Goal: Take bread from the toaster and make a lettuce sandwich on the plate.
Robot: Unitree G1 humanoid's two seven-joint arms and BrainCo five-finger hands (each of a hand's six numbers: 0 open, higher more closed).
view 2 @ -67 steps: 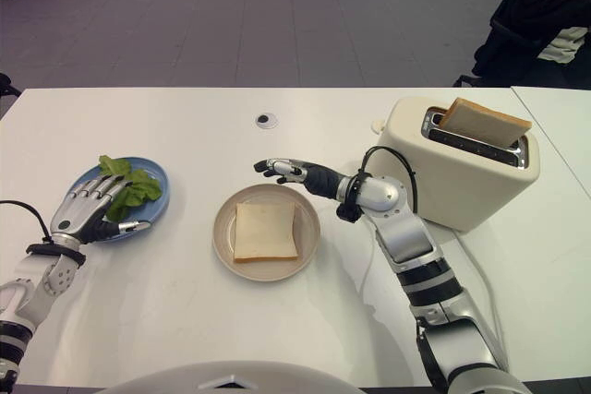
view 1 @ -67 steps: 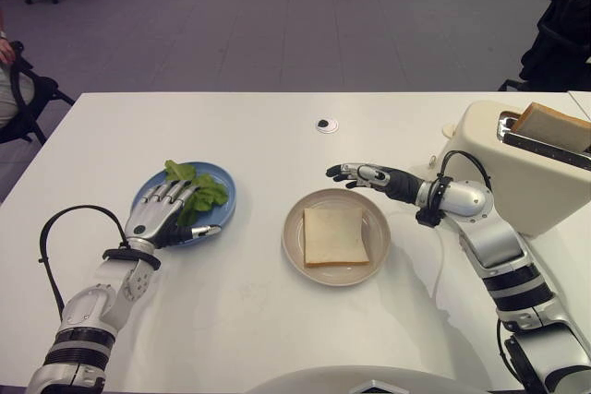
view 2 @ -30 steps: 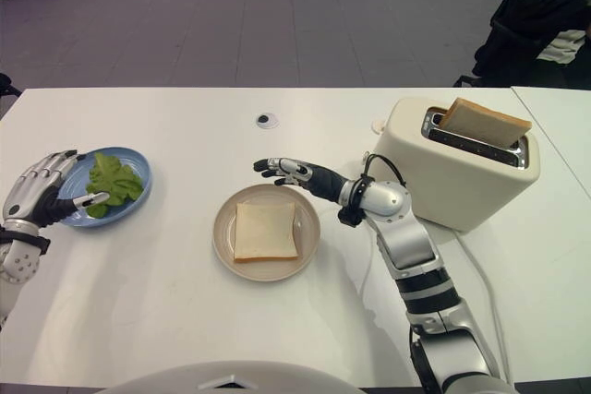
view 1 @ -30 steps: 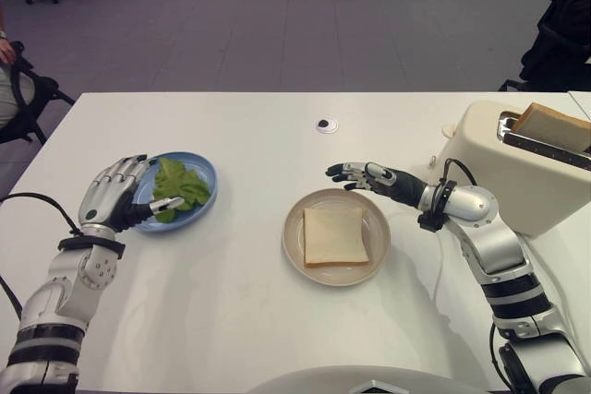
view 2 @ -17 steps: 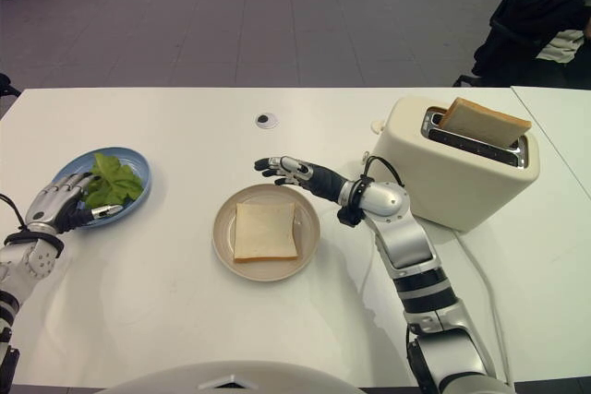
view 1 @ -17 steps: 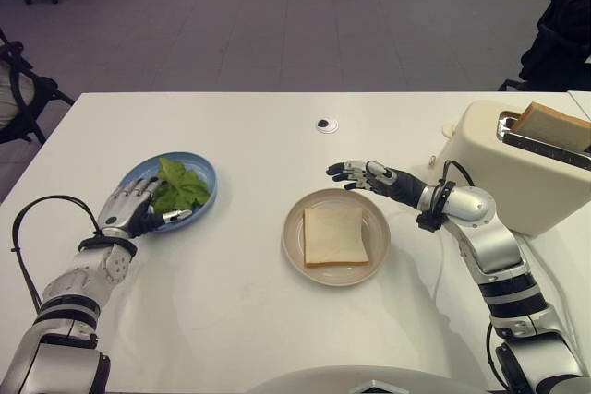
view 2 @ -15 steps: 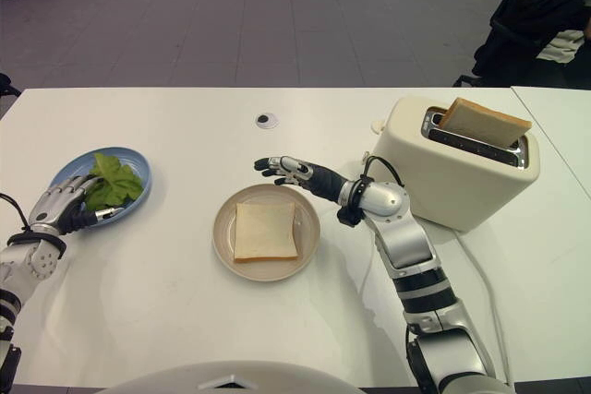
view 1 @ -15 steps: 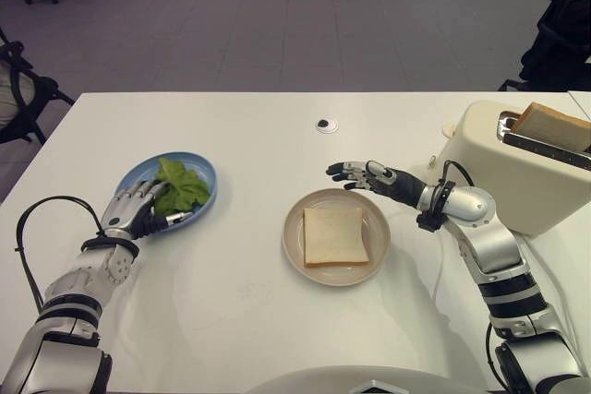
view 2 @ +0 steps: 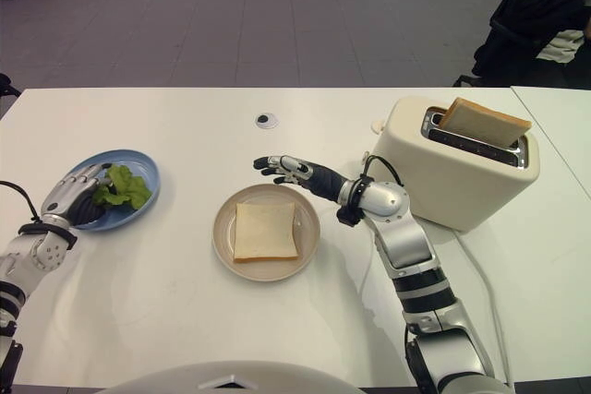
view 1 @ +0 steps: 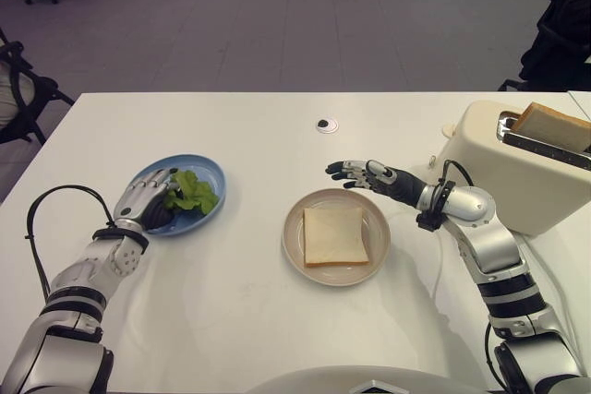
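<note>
A blue plate (view 1: 209, 173) at the left holds green lettuce (view 1: 192, 194). My left hand (view 1: 148, 202) rests on that plate's near-left part, right against the lettuce's left edge. A beige plate (view 1: 293, 214) in the middle carries one bread slice (view 1: 334, 235) lying flat. My right hand (view 1: 365, 173) hovers open, palm sideways, above the beige plate's far rim and holds nothing. At the right stands a cream toaster (view 1: 503, 186) with a second bread slice (view 1: 552, 126) sticking up out of its slot.
A small black-and-white round thing (view 1: 326, 124) lies on the white table (view 1: 240, 320) behind the beige plate. The toaster's white cable (view 2: 486, 286) trails along the table beside my right arm. Dark chairs stand off the table's left and right edges.
My left hand has moved right and forward onto the blue plate, up against the lettuce; the plate and lettuce shifted a little right. My right hand has stayed almost still.
</note>
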